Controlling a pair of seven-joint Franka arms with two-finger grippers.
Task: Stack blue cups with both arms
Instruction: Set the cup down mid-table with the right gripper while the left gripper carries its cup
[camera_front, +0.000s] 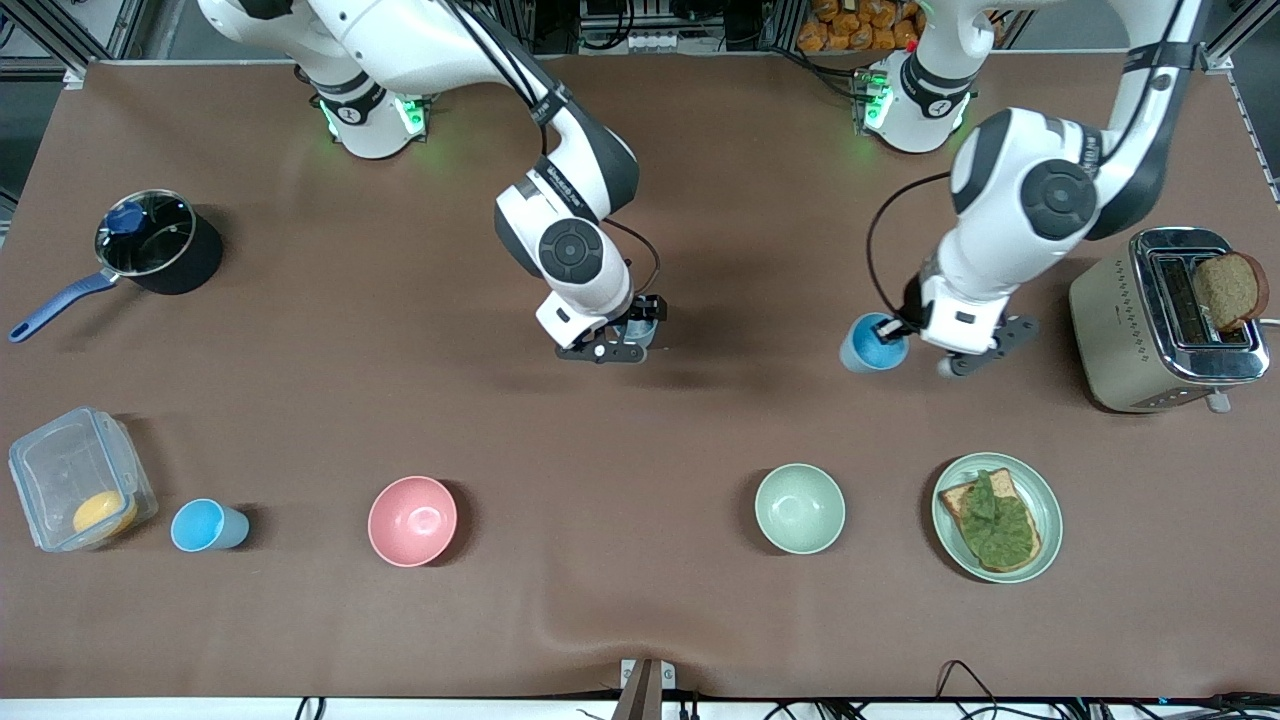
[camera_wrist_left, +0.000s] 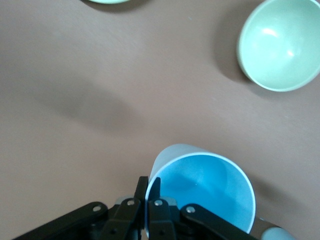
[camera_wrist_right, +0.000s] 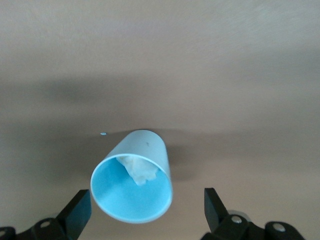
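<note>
A sky blue cup (camera_front: 873, 343) is near the middle of the table toward the left arm's end. My left gripper (camera_front: 897, 335) is shut on its rim, one finger inside and one outside the wall, as the left wrist view shows (camera_wrist_left: 148, 184) with the cup (camera_wrist_left: 205, 187) open toward the camera. A duller grey-blue cup (camera_front: 640, 328) with something whitish inside stands mid-table. My right gripper (camera_front: 625, 338) is open over it. In the right wrist view the cup (camera_wrist_right: 132, 187) sits between the spread fingers (camera_wrist_right: 80, 210), untouched.
A third blue cup (camera_front: 208, 525) lies beside a plastic container (camera_front: 75, 480). A pink bowl (camera_front: 412, 520), pale green bowl (camera_front: 800, 508) and plate with toast (camera_front: 1040, 490) line the near side. A pot (camera_front: 155, 240) and a toaster (camera_front: 1160, 320) stand at the ends.
</note>
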